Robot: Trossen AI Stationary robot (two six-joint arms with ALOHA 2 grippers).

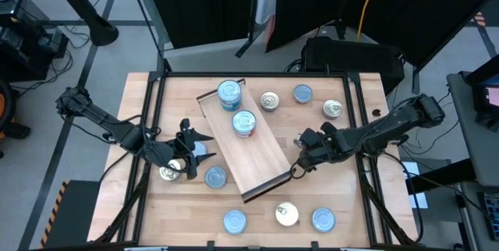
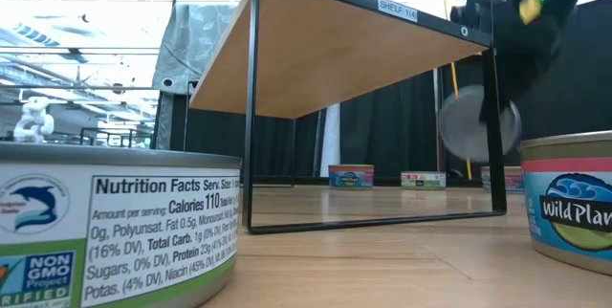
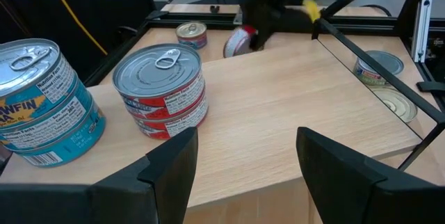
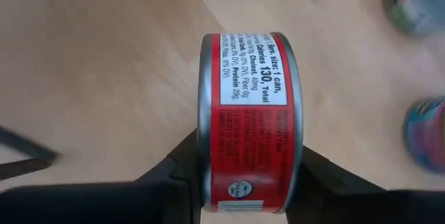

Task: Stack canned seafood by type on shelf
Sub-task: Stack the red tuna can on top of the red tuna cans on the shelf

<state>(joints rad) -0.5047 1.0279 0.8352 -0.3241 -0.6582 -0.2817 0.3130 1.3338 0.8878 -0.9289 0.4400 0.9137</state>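
Shelf [image 1: 261, 157] bearing two tin stacks [image 1: 237, 107]; right gripper [image 4: 243, 175] clamping red tin [image 4: 250, 123]; left gripper [image 3: 243, 161] open.

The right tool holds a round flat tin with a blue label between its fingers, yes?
No. The right tool does hold a round flat tin, but its label is red, not blue, as the right wrist view shows.
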